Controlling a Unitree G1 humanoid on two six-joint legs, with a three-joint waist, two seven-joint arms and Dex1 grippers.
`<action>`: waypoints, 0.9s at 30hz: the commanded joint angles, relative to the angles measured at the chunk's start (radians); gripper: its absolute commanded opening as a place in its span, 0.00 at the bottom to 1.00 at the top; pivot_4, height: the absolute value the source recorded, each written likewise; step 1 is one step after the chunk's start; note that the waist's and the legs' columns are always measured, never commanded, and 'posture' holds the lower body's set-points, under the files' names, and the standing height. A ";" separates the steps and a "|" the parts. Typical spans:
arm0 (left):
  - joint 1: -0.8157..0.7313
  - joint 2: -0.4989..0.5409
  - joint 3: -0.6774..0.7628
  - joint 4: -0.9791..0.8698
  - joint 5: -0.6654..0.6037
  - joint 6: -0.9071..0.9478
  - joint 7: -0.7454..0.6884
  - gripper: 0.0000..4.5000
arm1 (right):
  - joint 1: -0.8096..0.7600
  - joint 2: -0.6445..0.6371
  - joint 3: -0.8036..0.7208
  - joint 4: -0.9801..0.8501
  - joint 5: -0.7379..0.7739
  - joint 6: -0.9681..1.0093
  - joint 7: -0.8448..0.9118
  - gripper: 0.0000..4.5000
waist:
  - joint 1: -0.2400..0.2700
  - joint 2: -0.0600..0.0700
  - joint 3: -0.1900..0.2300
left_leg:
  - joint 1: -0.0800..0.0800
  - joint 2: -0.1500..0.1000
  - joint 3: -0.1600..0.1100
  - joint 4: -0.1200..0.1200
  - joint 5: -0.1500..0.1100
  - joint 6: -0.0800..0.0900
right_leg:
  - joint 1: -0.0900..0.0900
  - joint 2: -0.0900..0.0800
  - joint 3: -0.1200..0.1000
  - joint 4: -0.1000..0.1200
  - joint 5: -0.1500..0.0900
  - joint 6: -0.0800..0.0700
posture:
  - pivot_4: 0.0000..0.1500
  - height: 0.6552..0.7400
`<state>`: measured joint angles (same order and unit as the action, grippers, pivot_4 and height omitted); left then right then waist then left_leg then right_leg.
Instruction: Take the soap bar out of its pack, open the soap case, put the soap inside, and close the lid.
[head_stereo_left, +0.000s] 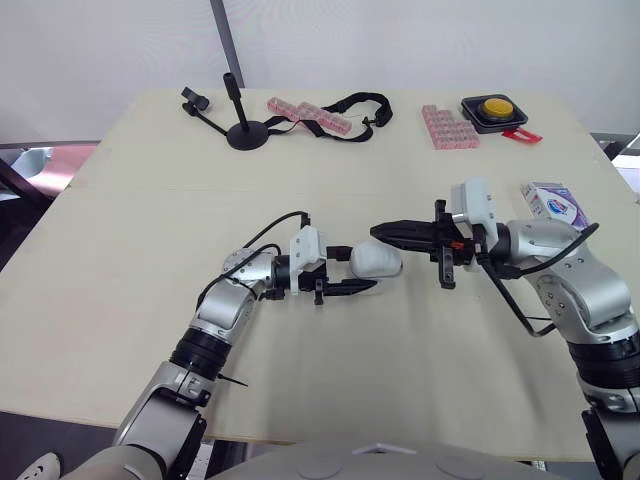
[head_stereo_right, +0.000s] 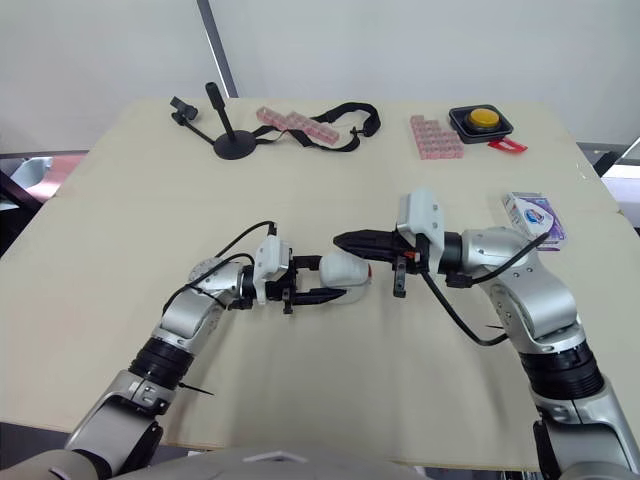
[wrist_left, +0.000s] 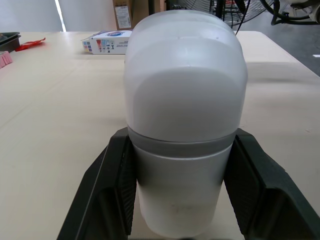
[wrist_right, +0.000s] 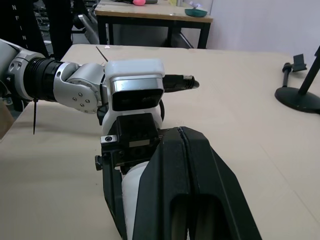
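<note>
**Slick, rigid case gripped low**

Head view: mid-table, the left gripper (head_stereo_left: 350, 270) clamps the white rounded plastic soap case (head_stereo_left: 380, 260). The right gripper (head_stereo_left: 383, 232), fingers pressed together, points at its lid. The white-and-blue cardboard soap pack (head_stereo_left: 550, 203) lies beside the right arm.

Left wrist view: the black fingers (wrist_left: 112, 190) squeeze the case below the seam. The shell looks light, hard and slippery, so pry at the seam.

Right wrist view: the closed tips sit just beside the case.

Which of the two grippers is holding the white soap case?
The left gripper: its fingers clamp the soap case by its sides; the right gripper is shut, holding nothing.
</note>
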<state>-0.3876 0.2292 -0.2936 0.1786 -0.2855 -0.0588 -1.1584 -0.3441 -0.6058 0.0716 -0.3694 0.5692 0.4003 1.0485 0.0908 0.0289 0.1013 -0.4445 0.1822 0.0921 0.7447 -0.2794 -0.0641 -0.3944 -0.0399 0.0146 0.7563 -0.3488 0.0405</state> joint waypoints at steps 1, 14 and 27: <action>-0.003 0.004 0.014 -0.026 -0.010 -0.003 0.006 0.42 | 0.007 -0.020 0.002 -0.025 -0.021 -0.021 0.014 0.00 | 0.001 0.000 0.000 | 0.000 0.000 0.000 0.000 0.000 0.000 | 0.000 0.000 0.000 0.000 0.000 0.000 | 1.00 0.64; -0.007 0.009 0.018 -0.024 -0.010 -0.001 0.005 0.42 | 0.035 -0.036 0.016 0.004 -0.054 -0.045 0.042 0.00 | 0.001 0.000 0.000 | 0.000 0.000 0.000 0.000 0.000 0.000 | 0.000 0.000 0.000 0.000 0.000 0.000 | 1.00 0.64; -0.009 0.008 0.021 -0.028 -0.010 0.001 0.009 0.42 | 0.028 -0.043 0.050 0.033 -0.080 -0.001 0.026 0.00 | -0.004 0.000 0.000 | 0.001 0.000 0.000 0.000 0.000 -0.001 | 0.001 0.000 0.000 -0.001 0.000 0.000 | 1.00 0.64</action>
<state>-0.3878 0.2315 -0.2907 0.1787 -0.2849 -0.0527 -1.1548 -0.3245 -0.6354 0.1063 -0.3497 0.5156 0.3773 1.0826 0.0871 0.0286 0.1014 -0.4432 0.1820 0.0920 0.7443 -0.2792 -0.0647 -0.3929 -0.0398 0.0146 0.7556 -0.3488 0.0407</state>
